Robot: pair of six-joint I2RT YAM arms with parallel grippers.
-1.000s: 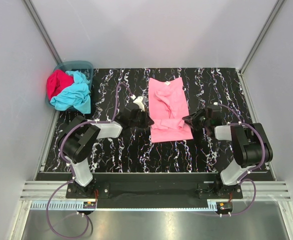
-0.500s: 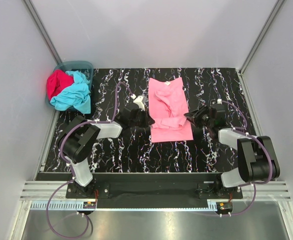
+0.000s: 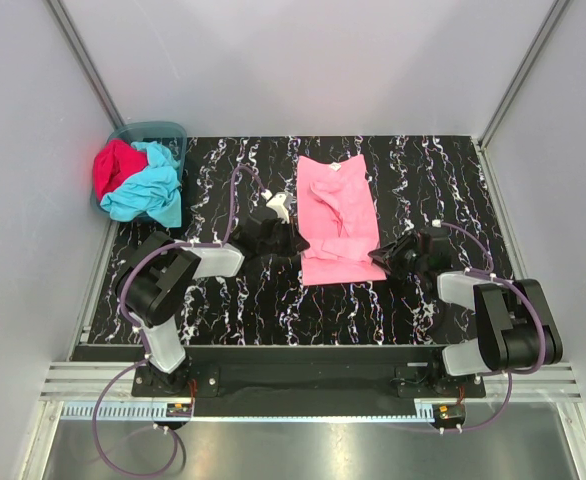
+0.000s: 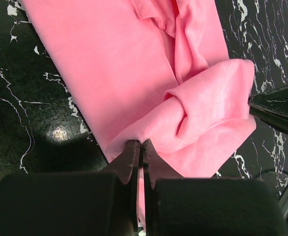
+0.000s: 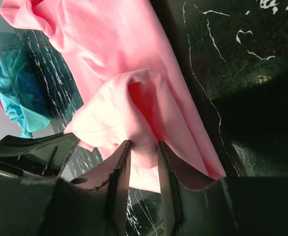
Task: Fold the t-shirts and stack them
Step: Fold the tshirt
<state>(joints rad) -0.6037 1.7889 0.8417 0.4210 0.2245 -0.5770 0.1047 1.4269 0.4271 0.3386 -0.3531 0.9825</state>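
right, the pink t-shirt [image 3: 335,215] lies lengthwise on the middle of the black marbled table [image 3: 233,300], folded into a narrow strip, with its near end rolled over itself in a soft lump. both arms are in on that near end, one from each side. the left gripper [image 4: 140,143] is at the shirt's left edge, jaws pressed tight together with a thin lip of pink cloth pinched between the tips, and the wrist view shows the fabric running down between the fingers too. over on the other side, the right gripper [image 5: 140,145] sits at the right edge of the rolled part, jaws only narrowly parted, one finger either side of a rounded fold of pink, with cloth filling the gap. from the left wrist view, a black finger of the right tool shows just beside the lump's far edge. the far half of the pink shirt lies flatter, with a few creases. well away at the far left corner, the turquoise t-shirt [image 3: 148,185] and the red t-shirt [image 3: 113,165] are heaped together, spilling over the teal basket [image 3: 158,127], the turquoise one draping onto the table.
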